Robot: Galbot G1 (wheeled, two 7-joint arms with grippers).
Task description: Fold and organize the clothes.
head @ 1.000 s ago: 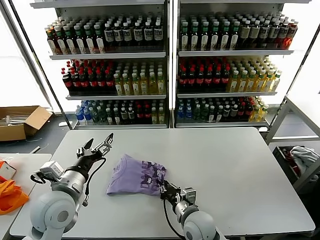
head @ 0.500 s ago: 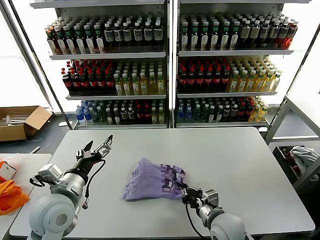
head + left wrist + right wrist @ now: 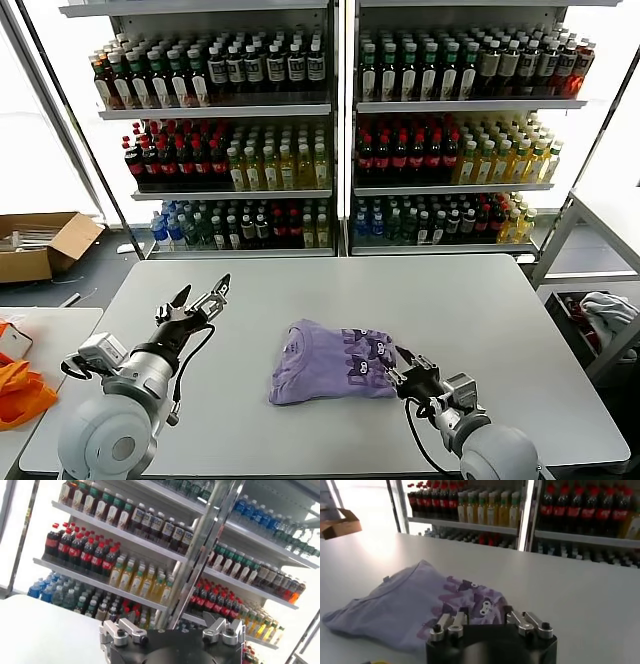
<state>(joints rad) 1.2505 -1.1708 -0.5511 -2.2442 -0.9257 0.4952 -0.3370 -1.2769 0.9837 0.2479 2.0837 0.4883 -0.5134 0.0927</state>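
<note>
Lavender T-shirt (image 3: 335,362) bunched mid-table, near edge — thin, limp, light; best pinched at a hem. Right gripper (image 3: 408,378) parted at its right edge, gripping nothing; left gripper (image 3: 203,296) spread wide, far left.

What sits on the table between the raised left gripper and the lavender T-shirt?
Nothing: in the head view only bare white table separates the left gripper, open and held up over the table's left part, from the T-shirt, which lies by the right gripper.
</note>
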